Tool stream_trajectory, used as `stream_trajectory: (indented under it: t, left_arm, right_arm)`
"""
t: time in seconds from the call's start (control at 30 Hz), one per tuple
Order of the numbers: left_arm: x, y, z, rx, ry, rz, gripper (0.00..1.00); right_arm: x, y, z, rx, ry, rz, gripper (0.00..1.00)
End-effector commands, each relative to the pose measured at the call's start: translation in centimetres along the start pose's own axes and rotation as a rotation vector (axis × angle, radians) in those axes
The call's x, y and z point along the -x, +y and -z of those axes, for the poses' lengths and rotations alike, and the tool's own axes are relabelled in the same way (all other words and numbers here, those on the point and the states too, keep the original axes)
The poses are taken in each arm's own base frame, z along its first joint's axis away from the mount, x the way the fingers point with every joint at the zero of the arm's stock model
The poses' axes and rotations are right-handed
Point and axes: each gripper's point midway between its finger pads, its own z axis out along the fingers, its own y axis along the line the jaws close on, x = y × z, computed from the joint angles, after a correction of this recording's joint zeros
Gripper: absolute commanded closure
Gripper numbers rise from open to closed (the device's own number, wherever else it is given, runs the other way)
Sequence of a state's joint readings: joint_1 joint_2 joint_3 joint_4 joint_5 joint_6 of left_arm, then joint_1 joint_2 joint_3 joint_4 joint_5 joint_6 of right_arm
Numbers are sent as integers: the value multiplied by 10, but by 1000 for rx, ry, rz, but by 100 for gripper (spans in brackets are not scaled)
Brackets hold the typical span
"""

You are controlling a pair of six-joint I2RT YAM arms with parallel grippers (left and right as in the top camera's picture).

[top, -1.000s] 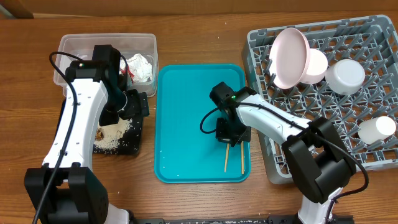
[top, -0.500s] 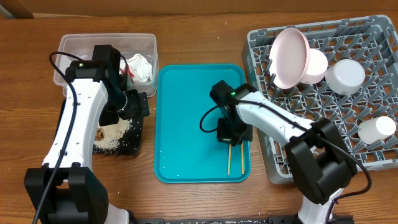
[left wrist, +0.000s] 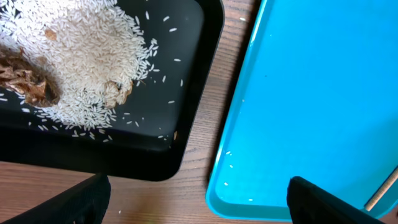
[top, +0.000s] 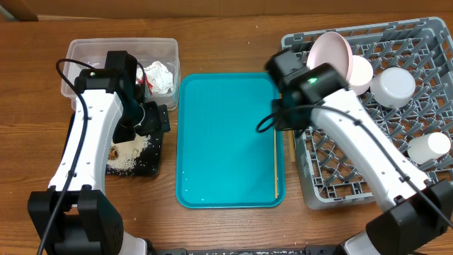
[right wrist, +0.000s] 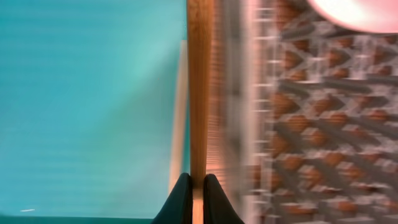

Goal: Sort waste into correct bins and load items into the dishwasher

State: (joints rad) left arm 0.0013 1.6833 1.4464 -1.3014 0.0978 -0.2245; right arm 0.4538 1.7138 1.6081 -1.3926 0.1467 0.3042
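Right gripper (right wrist: 196,190): fingers pressed together on one chopstick (right wrist: 199,93), pinched near its middle. The stick lies crosswise in the fingertips, sticking out on both sides. In the overhead view it hangs over the gap between the teal tray (top: 219,142) and the rack (top: 417,42). Whether its far end touches the bench (top: 226,35), I cannot tell.

Second chopstick (top: 276,166): lies flat in the teal tray, along its right edge and parallel to the held one. Nothing grips it.

Left gripper (left wrist: 198,186): fingers wide apart, holding nothing. It hangs over the near corner of the black tray (left wrist: 180,93) and the strip of bench between that tray and the teal one.

Black tray: holds a heap of rice (left wrist: 81,62) with stray grains around it, and brown scraps (left wrist: 28,84) at the heap's edge.

Tub (top: 85,49): behind the black tray. Crumpled tissue (top: 161,74) sits in its right end, with a bit of red wrapper (top: 144,83) beside it, partly hidden by the left arm.

Rack: a plate (top: 329,64) stands tilted at the back left. Two bowls (top: 393,86) sit to its right, and a cup (top: 428,147) lies near the right edge.

Right wrist view is motion-blurred over the rack.
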Motion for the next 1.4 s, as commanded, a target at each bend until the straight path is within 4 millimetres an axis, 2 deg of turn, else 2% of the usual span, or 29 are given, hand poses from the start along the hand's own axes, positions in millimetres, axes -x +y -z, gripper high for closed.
stream_trajectory:
  t: [0.0,0.2,0.43,0.67,0.8,0.87,0.97,1.03,1.07,1.2,1.27,1.37]
  left_arm:
    - [-1,-2,0,-7,-1,-21,8]
    - [-1,-2,0,-7,-1,-21,7]
    - [-1,-2,0,-7,-1,-21,8]
    - [-1,-2,0,-7,-1,-21,7]
    - [-1,-2,0,-7,-1,-21,7]
    - [-1,-2,0,-7,-1,-21,7]
    - [-1,-2,0,-7,-1,-21,7]
    - [0,-2,0,-7,-2,-21,7]
    - [-1,-2,0,-7,-1,-21,7]
    - [0,-2,0,-7,-2,-21,5]
    - [0,-2,0,-8,-3,-21,5]
    - [0,-2,0,-8,-3,-21,5]
  right_arm:
    - [7,-30,-2,-53,-4,63,96]
    - [2,-56,-22,-74,39,17,96]
    - [-13,-58,-54,-66,87,37,96]
    - [-16,-58,-57,-68,96,38,85]
    - [-16,-58,-57,-68,97,37,70]
    - [-16,-58,-57,-67,93,34,68]
    - [-8,-57,-49,-61,57,3,66]
    - [2,-56,-35,-49,8,-28,64]
    - [11,-51,-21,-23,-41,-42,64]
    - [29,-16,17,145,-157,-16,59]
    - [33,1,26,205,-193,-14,55]
    - [33,19,26,229,-199,2,53]
